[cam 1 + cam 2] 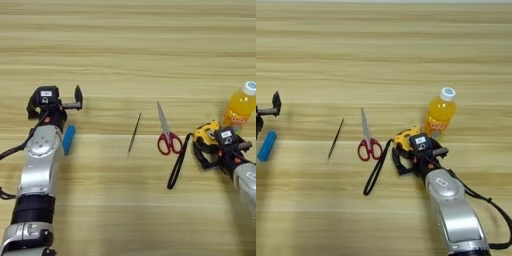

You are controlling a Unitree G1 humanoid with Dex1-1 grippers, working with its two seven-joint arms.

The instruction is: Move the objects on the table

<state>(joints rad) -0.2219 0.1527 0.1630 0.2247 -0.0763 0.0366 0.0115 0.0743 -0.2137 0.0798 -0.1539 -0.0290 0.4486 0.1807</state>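
Right hand (406, 157) was closed on the tape measure (405, 138) at four o'clock; bottle (439, 116), scissors (368, 142) and stick (335, 138) lay ungrasped, left hand (75, 100) open at nine.

One bench (125, 40) of pale wood planks carries five loose things, one of each kind: one orange-drink bottle (439, 116) with one white cap, one yellow-black tape measure (406, 138) with one black strap, one pair of red-handled scissors (368, 140), one thin dark stick (335, 138) and one small blue piece (266, 146). Two robot arms reach over it, one on each side, and each ends in one black tool, the left tool (75, 100) and the right tool (406, 157), so two tools in all.
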